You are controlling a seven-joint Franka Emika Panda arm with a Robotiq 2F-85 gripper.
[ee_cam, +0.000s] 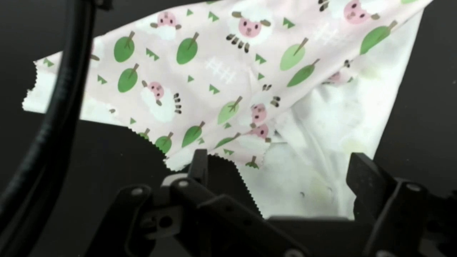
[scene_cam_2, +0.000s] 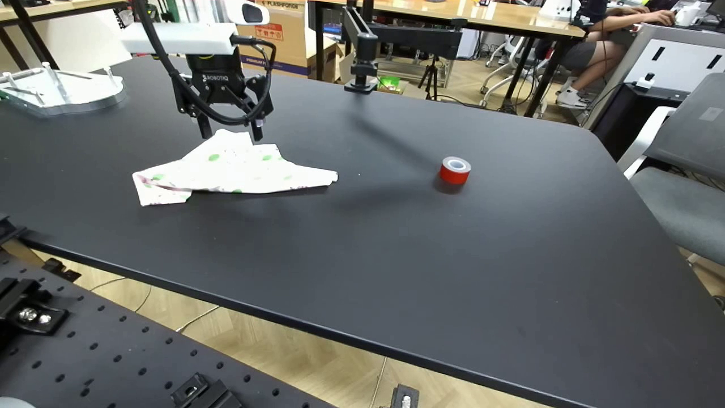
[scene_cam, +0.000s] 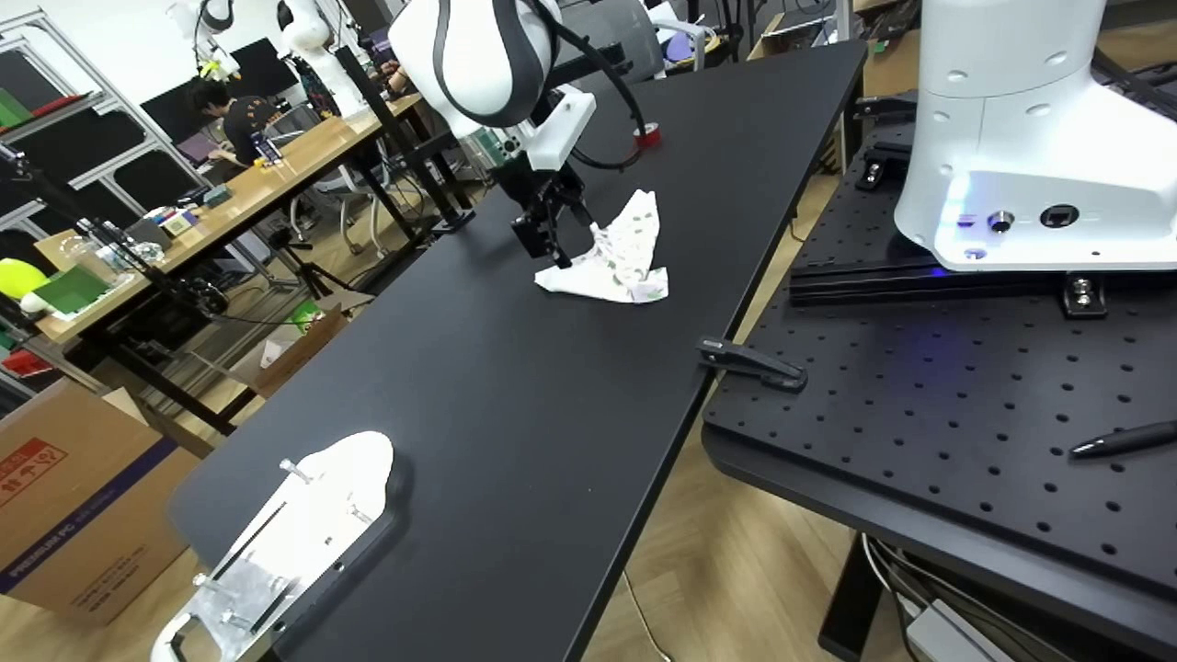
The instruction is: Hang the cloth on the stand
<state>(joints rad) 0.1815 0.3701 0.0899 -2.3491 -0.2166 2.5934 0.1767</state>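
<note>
The cloth [scene_cam: 625, 253], white and pale pink with green leaves and sheep, lies crumpled on the black table. It also shows in an exterior view [scene_cam_2: 238, 170] and fills much of the wrist view [ee_cam: 214, 71], partly folded over with its plain underside showing. My gripper [scene_cam: 575, 241] points down at the cloth's edge. Its fingers are wide apart in an exterior view [scene_cam_2: 231, 135] and in the wrist view [ee_cam: 278, 157], with cloth below and between them and nothing gripped. Fingertip contact cannot be told. A silver plate with pegs [scene_cam: 322, 515], possibly the stand, lies at the table's end [scene_cam_2: 62, 90].
A red tape roll [scene_cam_2: 455, 171] stands on the table [scene_cam_2: 481, 272], also visible in an exterior view [scene_cam: 647, 136]. A black clamped post [scene_cam_2: 362, 56] rises at the table's far edge. A gap separates the table from the robot's perforated base table [scene_cam: 919, 414].
</note>
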